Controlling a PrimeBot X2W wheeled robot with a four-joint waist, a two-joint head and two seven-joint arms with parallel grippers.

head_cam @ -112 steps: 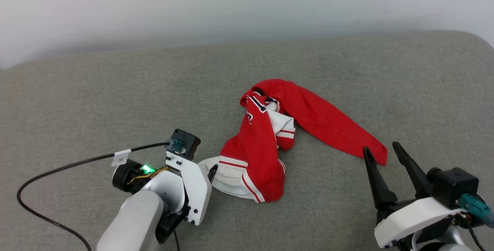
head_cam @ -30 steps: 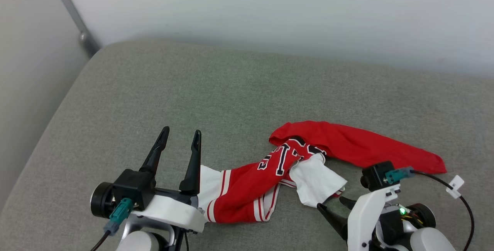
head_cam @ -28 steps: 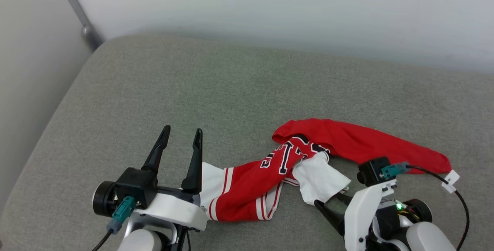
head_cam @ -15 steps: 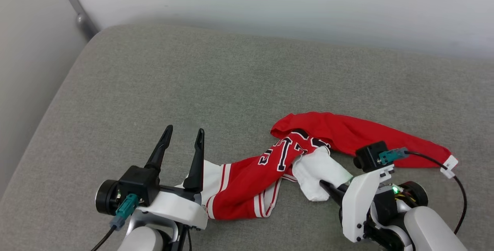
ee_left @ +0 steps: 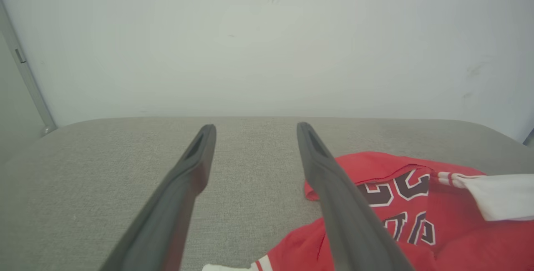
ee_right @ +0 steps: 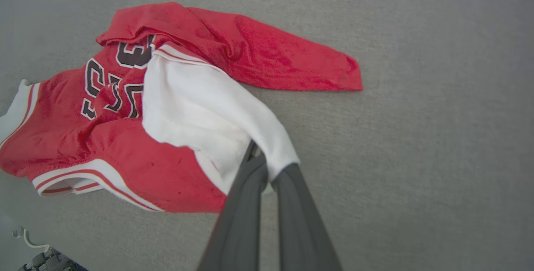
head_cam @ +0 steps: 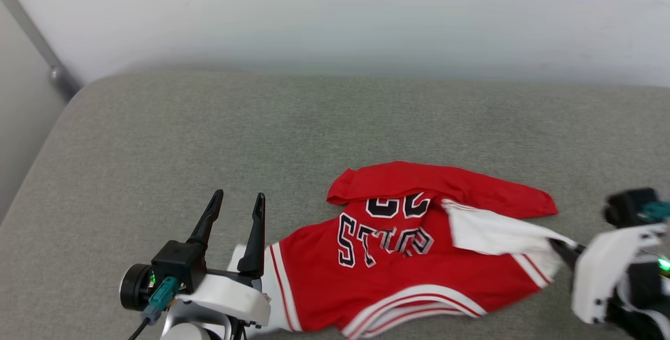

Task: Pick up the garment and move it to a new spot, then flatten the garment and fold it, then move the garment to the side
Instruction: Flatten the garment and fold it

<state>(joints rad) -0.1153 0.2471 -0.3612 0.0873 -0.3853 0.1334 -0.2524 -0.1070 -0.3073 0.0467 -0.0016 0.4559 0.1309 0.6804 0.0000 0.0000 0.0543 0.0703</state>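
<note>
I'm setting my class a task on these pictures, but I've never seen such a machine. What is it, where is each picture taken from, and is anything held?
It is a wheeled robot with two arms, each ending in a two-fingered end effector. One picture looks down from its head; the other two look along each wrist's fingers. On the grey padded surface lies the garment, a red jersey with black lettering. The left end effector is open near its edge, holding nothing. The right end effector is shut on the garment's white panel.
</note>
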